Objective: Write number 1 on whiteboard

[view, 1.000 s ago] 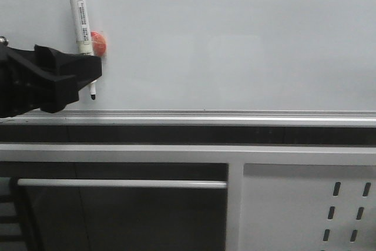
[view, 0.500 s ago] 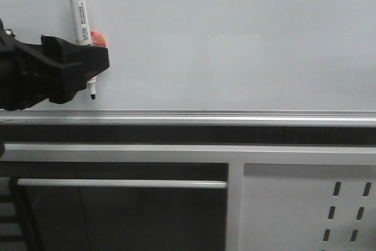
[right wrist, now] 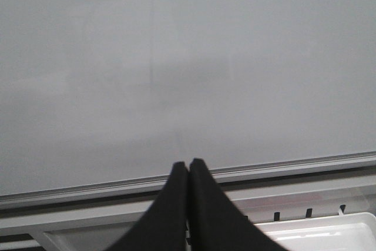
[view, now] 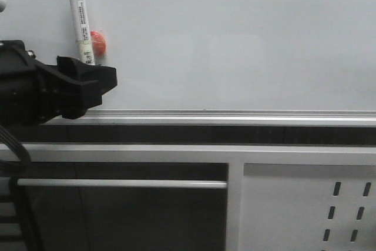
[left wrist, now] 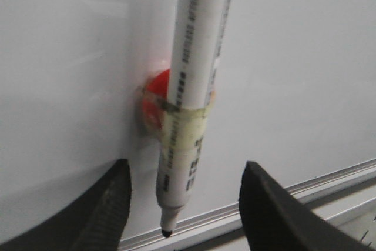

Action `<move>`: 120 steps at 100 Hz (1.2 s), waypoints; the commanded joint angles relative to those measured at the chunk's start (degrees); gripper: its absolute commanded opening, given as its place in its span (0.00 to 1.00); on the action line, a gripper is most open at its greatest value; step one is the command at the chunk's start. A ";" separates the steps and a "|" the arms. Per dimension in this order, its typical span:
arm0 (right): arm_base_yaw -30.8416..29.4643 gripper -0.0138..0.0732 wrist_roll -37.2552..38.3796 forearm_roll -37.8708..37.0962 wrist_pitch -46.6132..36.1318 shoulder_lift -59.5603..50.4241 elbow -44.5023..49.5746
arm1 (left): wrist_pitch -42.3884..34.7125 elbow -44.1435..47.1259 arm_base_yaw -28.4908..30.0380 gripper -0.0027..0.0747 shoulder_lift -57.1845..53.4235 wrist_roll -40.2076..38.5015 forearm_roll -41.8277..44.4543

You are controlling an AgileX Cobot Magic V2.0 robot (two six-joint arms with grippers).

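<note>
Beside open left jaws, marker (left wrist: 188,116) hangs

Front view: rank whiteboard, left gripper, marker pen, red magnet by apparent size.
1. whiteboard
2. left gripper, though it is nearer the camera, so it looks inflated
3. marker pen
4. red magnet, partly hidden behind the pen

Below the board's rail I see a dark gap, then a pale grey metal frame (view: 176,153). A silver bar (view: 120,184) crosses a shadowed opening at its left; a slotted grey panel (view: 294,204) fills its right. Light is soft, even.
</note>
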 commanded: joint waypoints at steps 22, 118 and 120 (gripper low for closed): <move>-0.30 0.07 -0.75 -0.59 -4.93 0.86 -1.41 | -12.95 -1.83 -0.35 0.35 -1.43 -0.51 -1.24; 7.72 0.07 -32.78 26.84 9.80 6.23 -9.84 | 47.11 -5.87 -2.63 0.01 -28.75 19.36 23.72; 7.91 0.07 -33.15 27.18 10.07 6.71 -10.21 | 49.18 -6.63 -2.90 0.01 -29.52 19.36 24.12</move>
